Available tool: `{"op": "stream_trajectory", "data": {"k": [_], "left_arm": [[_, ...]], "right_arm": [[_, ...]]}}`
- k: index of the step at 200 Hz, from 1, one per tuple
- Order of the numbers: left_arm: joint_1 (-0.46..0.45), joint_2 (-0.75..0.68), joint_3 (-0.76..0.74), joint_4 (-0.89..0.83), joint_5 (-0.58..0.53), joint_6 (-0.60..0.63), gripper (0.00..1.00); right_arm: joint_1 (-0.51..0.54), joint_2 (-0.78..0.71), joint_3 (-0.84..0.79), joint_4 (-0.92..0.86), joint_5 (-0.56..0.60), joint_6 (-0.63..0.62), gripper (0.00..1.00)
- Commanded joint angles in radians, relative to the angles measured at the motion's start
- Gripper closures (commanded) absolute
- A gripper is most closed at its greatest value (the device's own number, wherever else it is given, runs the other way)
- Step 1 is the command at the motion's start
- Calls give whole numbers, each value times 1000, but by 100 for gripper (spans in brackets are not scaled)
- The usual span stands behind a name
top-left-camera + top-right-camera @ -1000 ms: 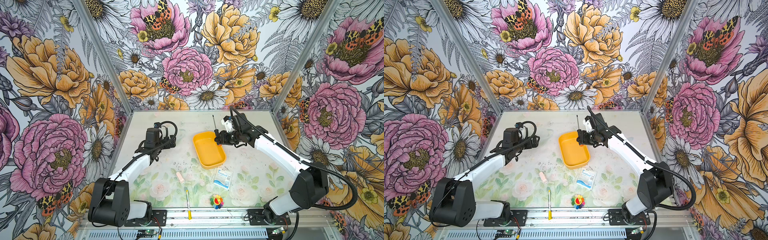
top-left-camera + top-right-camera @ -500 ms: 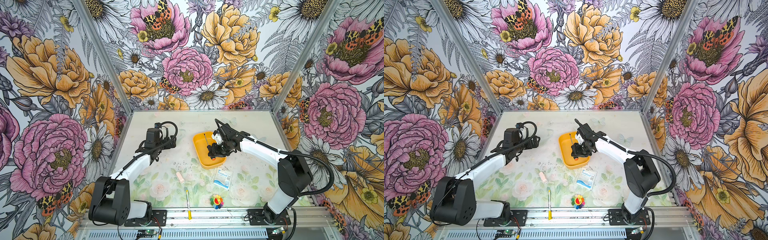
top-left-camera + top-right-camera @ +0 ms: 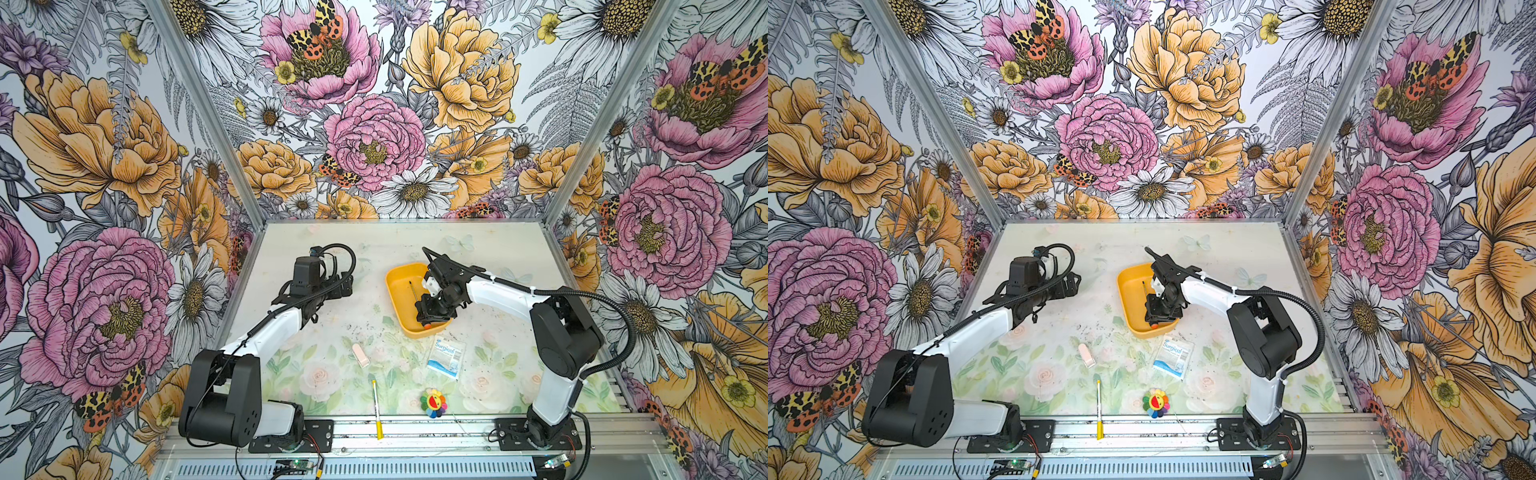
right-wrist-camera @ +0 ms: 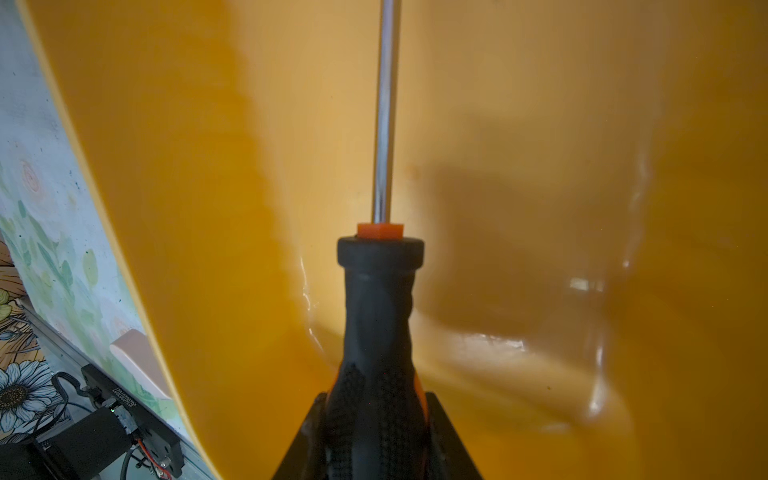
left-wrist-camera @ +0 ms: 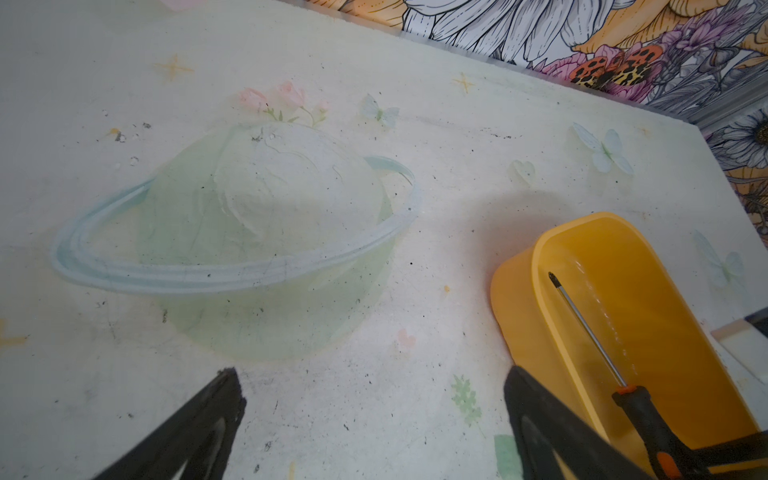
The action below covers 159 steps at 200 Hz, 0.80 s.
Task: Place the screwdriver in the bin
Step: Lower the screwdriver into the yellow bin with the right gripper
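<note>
Nearest the front rail lie a thin white-and-yellow pen (image 3: 376,409) and a rainbow-petalled flower toy (image 3: 433,402). A blue-and-white surgical packet (image 3: 445,357) sits just beyond them, right beside the near end of the shallow yellow-orange plastic bin (image 3: 395,286). Low inside that bin, the right gripper (image 3: 430,319) is clamped on the black ribbed handle of the slim orange-capped screwdriver (image 5: 640,411), whose thin metal shaft runs toward the far end; I cannot tell whether it touches the floor. The likely trouble is at the near wall — the handle's end sits close to the rim, so letting go there could leave it propped on the edge or tip it out toward the packet. A gripper pressing on the wall could also shove the light bin. To the left, well apart, the left gripper (image 5: 370,432) hangs over bare table with its jaws spread and empty. Half a second ago the right gripper was higher above the bin; now it has come down to the near end, while the left arm has not moved.
</note>
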Motion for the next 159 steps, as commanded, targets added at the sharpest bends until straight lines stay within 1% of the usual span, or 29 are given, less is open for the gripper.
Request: {"op": "stream_trajectory", "data": {"k": [1, 17, 95, 120, 159], "left_arm": [[-7, 9, -4, 26, 15, -5, 1], [-6, 10, -3, 26, 11, -6, 1], [-6, 20, -1, 34, 6, -10, 1], [-7, 21, -1, 32, 4, -10, 1], [-7, 23, 2, 30, 1, -7, 1]], "right_arm": [[5, 23, 41, 17, 34, 0, 100], [5, 33, 44, 17, 58, 3, 100], [5, 82, 58, 15, 89, -6, 100], [5, 98, 64, 16, 89, -14, 94], [5, 113, 71, 15, 94, -29, 78]]}}
